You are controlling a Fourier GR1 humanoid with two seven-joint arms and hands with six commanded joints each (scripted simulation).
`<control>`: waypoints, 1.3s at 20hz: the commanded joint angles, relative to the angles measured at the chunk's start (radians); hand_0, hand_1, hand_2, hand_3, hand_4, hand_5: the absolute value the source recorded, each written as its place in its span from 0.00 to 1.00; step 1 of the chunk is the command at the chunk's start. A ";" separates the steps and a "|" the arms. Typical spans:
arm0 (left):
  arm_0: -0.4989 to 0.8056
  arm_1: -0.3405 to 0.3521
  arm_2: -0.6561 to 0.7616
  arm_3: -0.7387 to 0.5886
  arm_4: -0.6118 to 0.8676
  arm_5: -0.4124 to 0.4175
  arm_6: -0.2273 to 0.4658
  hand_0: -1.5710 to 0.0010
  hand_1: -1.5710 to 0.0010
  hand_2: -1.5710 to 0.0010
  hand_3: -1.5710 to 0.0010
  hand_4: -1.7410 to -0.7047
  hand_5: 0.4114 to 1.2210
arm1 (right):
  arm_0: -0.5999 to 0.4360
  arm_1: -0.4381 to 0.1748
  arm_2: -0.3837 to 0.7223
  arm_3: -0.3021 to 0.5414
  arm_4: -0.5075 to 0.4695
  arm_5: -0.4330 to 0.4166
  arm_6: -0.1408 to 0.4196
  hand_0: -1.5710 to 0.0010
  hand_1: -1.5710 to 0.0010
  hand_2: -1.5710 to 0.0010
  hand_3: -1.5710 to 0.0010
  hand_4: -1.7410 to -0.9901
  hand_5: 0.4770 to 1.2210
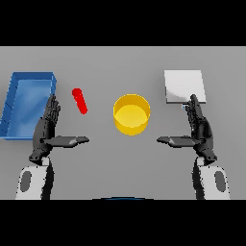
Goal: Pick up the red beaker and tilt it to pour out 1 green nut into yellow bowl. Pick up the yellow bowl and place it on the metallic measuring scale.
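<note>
A blue tray sits at 9 o'clock. The left hand hovers, fingers straight, thumb spread. The red beaker stands at its 1 o'clock. The yellow bowl sits centre. The metallic scale lies at 2 o'clock, above the right hand, likewise spread.

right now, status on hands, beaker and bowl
Left hand and right hand open, holding nothing. Beaker standing untouched on the table. Bowl upright, centre. Scale bare; nothing in the way.
</note>
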 commanded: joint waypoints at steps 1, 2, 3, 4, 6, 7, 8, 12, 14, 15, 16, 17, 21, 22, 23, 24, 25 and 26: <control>0.003 0.000 -0.001 -0.002 0.000 0.000 -0.002 1.00 1.00 1.00 1.00 0.52 0.33 | -0.001 0.000 0.000 0.001 0.000 -0.001 0.001 1.00 1.00 1.00 1.00 0.75 0.13; 0.007 0.000 -0.002 -0.005 0.001 -0.001 -0.004 1.00 1.00 1.00 1.00 0.52 0.33 | -0.003 0.000 -0.001 0.002 -0.001 -0.001 0.001 1.00 1.00 1.00 1.00 0.75 0.13; 0.012 0.000 -0.003 -0.009 0.001 -0.002 -0.006 1.00 1.00 1.00 1.00 0.52 0.33 | -0.005 -0.001 -0.001 0.004 -0.001 -0.002 0.002 1.00 1.00 1.00 1.00 0.75 0.13; 0.018 0.000 -0.005 -0.013 0.001 -0.003 -0.007 1.00 1.00 1.00 1.00 0.52 0.33 | -0.007 -0.001 -0.002 0.006 -0.001 -0.002 0.002 1.00 1.00 1.00 1.00 0.75 0.13; 0.037 -0.004 -0.011 -0.032 0.001 -0.005 -0.019 1.00 1.00 1.00 1.00 0.52 0.33 | -0.006 -0.003 -0.006 0.016 -0.001 0.000 -0.007 1.00 1.00 1.00 1.00 0.75 0.13; 0.066 0.024 -0.043 -0.068 -0.041 -0.018 -0.038 1.00 1.00 1.00 1.00 0.52 0.33 | 0.015 -0.042 0.024 -0.016 0.074 -0.013 -0.036 1.00 1.00 1.00 1.00 0.75 0.13; 0.085 0.044 -0.060 -0.095 -0.062 -0.028 -0.032 1.00 1.00 1.00 1.00 0.52 0.33 | 0.033 -0.067 0.041 -0.036 0.114 -0.014 -0.050 1.00 1.00 1.00 1.00 0.75 0.13; 0.111 0.062 -0.091 -0.155 -0.093 -0.032 0.012 1.00 1.00 1.00 1.00 0.52 0.32 | 0.027 -0.086 0.070 -0.055 0.165 -0.017 -0.028 1.00 1.00 1.00 1.00 0.73 0.14; 0.110 0.065 -0.095 -0.160 -0.097 -0.035 0.028 1.00 1.00 1.00 1.00 0.54 0.31 | 0.025 -0.082 0.072 -0.060 0.153 -0.007 -0.028 1.00 1.00 1.00 1.00 0.71 0.14; 0.105 0.063 -0.099 -0.157 -0.103 -0.032 0.037 1.00 1.00 1.00 1.00 0.54 0.30 | 0.038 -0.078 0.071 -0.071 0.131 0.008 -0.038 1.00 1.00 1.00 1.00 0.69 0.15; 0.116 0.066 -0.101 -0.161 -0.104 -0.035 0.036 1.00 1.00 1.00 1.00 0.55 0.30 | 0.038 -0.082 0.063 -0.069 0.117 0.016 -0.039 1.00 1.00 1.00 1.00 0.66 0.16; 0.108 0.061 -0.103 -0.154 -0.105 -0.035 0.047 1.00 1.00 1.00 1.00 0.55 0.30 | 0.050 -0.079 0.065 -0.071 0.109 0.025 -0.057 1.00 1.00 1.00 1.00 0.64 0.17; 0.036 0.049 -0.092 -0.069 -0.124 -0.015 0.063 1.00 1.00 1.00 1.00 0.53 0.31 | 0.039 -0.087 0.062 -0.072 0.100 0.038 -0.078 1.00 1.00 1.00 1.00 0.60 0.20; 0.023 0.043 -0.093 -0.041 -0.133 -0.010 0.049 1.00 1.00 1.00 1.00 0.53 0.31 | 0.039 -0.092 0.061 -0.072 0.098 0.044 -0.075 1.00 1.00 1.00 1.00 0.60 0.20; -0.008 0.044 -0.083 0.000 -0.139 -0.003 0.047 1.00 1.00 1.00 1.00 0.52 0.31 | 0.031 -0.094 0.055 -0.065 0.090 0.047 -0.064 1.00 1.00 1.00 1.00 0.60 0.20; -0.037 0.046 -0.070 0.034 -0.142 0.005 0.046 1.00 1.00 1.00 1.00 0.51 0.31 | 0.033 -0.095 0.057 -0.070 0.093 0.047 -0.070 1.00 1.00 1.00 1.00 0.59 0.20; -0.067 0.041 -0.064 0.078 -0.149 0.014 0.041 1.00 1.00 1.00 1.00 0.51 0.31 | 0.042 -0.096 0.058 -0.069 0.088 0.056 -0.081 1.00 1.00 1.00 1.00 0.59 0.19; -0.092 0.047 -0.052 0.113 -0.148 0.014 0.021 1.00 1.00 1.00 1.00 0.51 0.31 | 0.057 -0.094 0.064 -0.081 0.094 0.054 -0.087 1.00 1.00 1.00 1.00 0.60 0.19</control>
